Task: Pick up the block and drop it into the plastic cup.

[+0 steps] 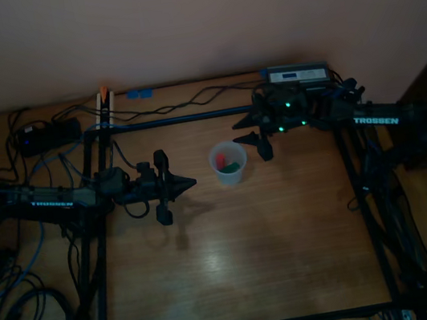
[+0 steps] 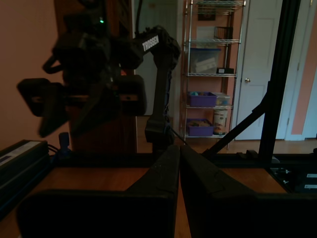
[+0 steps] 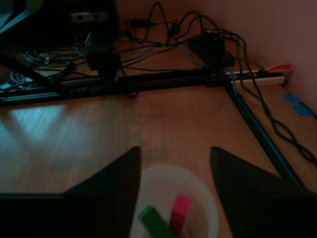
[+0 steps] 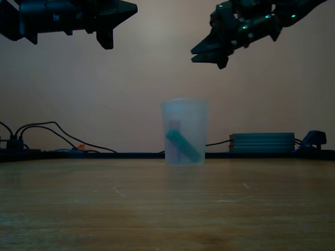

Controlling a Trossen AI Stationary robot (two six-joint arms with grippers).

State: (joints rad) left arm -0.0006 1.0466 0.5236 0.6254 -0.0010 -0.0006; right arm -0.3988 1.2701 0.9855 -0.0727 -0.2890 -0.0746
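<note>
Top view first: the plastic cup (image 1: 229,164) stands on the wooden table (image 1: 236,254), between the two arms. Inside it lie the block (image 1: 232,159), pink-red, and a small green piece (image 1: 232,168) right beside it. So the block looks to be in the cup already, and the job seems done.

From the right wrist view, the block (image 3: 180,209) and the green piece (image 3: 155,222) lean side by side inside the cup (image 3: 173,203). The right gripper (image 3: 176,163) hangs just above the rim, and its fingers are spread wide with nothing between them. I think it sits there because that is the spot to let a block fall straight in.

The left gripper (image 2: 179,171) has its two fingers pressed together, holding nothing. It points toward the other arm and stays up off the table, well to the side of the cup, probably to keep out of the way.

From the side camera, both arms are high in the air and the cup (image 4: 184,132) stands upright below them, touching neither. Through its cloudy wall the green piece (image 4: 182,146) shows tilted, with the block (image 4: 174,137) behind it.
</note>
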